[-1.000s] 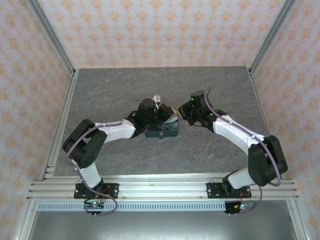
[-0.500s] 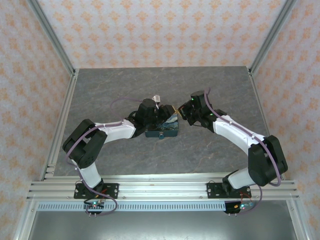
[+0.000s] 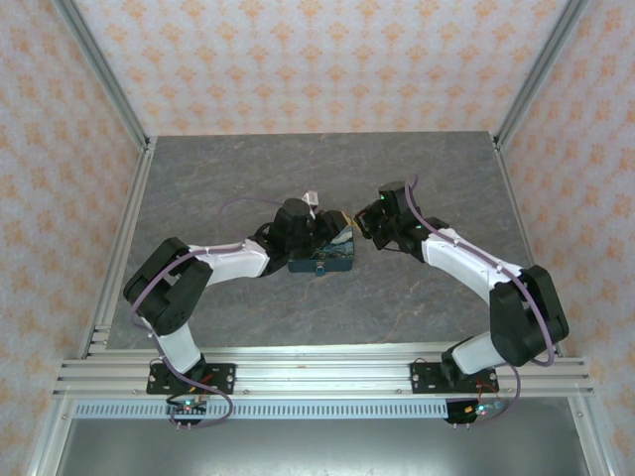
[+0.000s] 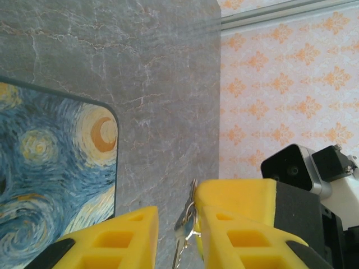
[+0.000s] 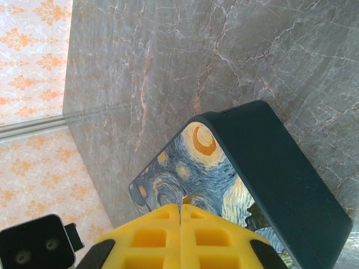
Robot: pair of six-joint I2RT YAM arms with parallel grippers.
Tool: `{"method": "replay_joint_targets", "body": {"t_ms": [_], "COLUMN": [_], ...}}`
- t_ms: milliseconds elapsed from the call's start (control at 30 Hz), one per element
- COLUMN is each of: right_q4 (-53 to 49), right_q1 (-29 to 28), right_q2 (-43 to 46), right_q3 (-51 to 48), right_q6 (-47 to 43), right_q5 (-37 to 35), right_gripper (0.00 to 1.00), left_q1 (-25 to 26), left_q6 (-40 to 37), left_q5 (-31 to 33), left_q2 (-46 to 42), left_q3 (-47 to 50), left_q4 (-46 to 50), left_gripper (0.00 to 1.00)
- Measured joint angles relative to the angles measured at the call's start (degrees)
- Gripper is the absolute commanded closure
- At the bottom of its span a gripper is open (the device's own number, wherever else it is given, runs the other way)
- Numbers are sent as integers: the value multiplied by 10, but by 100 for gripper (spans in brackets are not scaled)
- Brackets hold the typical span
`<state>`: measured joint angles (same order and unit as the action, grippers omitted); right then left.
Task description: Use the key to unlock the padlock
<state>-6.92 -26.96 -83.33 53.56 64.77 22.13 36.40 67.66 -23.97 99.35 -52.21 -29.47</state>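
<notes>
Grey marbled tabletop (image 3: pixel 218 178) walled with orange-patterned paper (image 3: pixel 298 59): from above, both arms reach inward over a small box with a blue-and-yellow swirl-print lid and teal sides (image 3: pixel 332 253) at the table's middle. The left gripper (image 3: pixel 335 221) and right gripper (image 3: pixel 355 223) sit just beside each other at the box's far right corner. The padlock is too small to pick out from this height.

From the left wrist, the left gripper (image 4: pixel 178 216) has its yellow fingers (image 4: pixel 235 202) parted, a gap showing between them. A thin silvery key (image 4: pixel 185 227) stands in that gap, close against one finger and clear of the other. The box lid (image 4: pixel 50 168) lies to one side, still on the box.

From the right wrist, the right gripper (image 5: pixel 180 210) has its yellow fingers pressed together over the box (image 5: pixel 269 174). A tiny brass-coloured bit (image 5: pixel 185 199) shows at their tips; whether this is the padlock I cannot tell.
</notes>
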Motion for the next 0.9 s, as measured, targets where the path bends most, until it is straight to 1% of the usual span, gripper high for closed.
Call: {"method": "replay_joint_targets", "body": {"t_ms": [300, 900], "right_q4": [5, 6], "right_q1": [2, 5], "right_q2": [-1, -1], "right_q3": [0, -2], "right_q6": [0, 0], "right_q5": [0, 0], "right_gripper": [100, 100], "left_q1": [2, 7], "left_q6": [4, 4], "left_q5": [5, 5], "left_q2": [-4, -4], "left_q3": [18, 17], "left_q4": [-9, -11], "left_gripper": [74, 75]}}
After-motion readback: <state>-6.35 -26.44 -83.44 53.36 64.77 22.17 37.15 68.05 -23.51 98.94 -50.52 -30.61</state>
